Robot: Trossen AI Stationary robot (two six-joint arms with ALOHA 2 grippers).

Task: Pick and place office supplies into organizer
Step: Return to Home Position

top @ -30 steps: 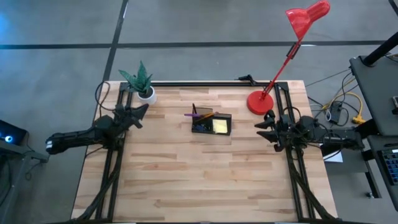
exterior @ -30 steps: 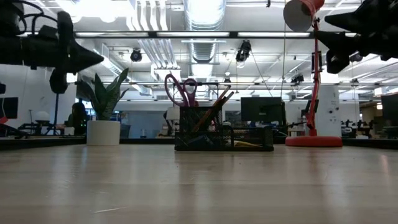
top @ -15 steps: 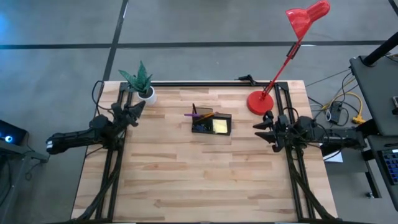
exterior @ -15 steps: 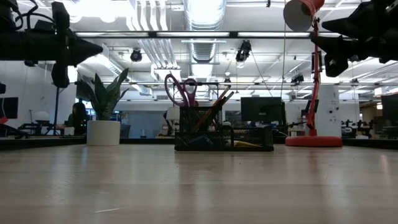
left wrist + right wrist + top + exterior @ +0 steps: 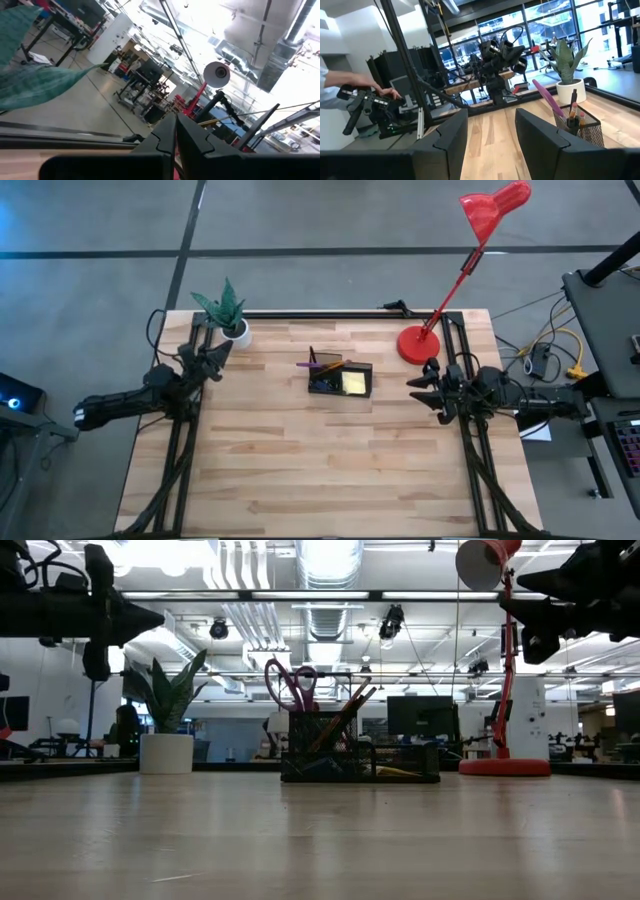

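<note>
The black mesh organizer (image 5: pixel 340 378) stands on the table's middle, toward the far edge, and also shows in the low view (image 5: pixel 360 755). Purple-handled scissors (image 5: pixel 290 685), orange pencils (image 5: pixel 348 705) and dark pens stick up from its taller part. A yellow sticky-note pad (image 5: pixel 354 383) lies in its lower part. My left gripper (image 5: pixel 222 348) is shut and empty, above the table's left edge beside the plant. My right gripper (image 5: pixel 418 383) hangs open and empty above the right edge, its fingers (image 5: pixel 450 137) pointing toward the organizer (image 5: pixel 577 127).
A potted green plant (image 5: pixel 228 315) stands at the far left corner. A red desk lamp's base (image 5: pixel 415 343) stands at the far right, its head (image 5: pixel 495 208) beyond the table. A person's hand (image 5: pixel 380 92) works a device beyond the table. Bare wood (image 5: pixel 320 470) fills the near half.
My left gripper has tipped its shut fingers upward, from slanting slightly down to about level, and has risen a little. The organizer and its contents have not moved.
</note>
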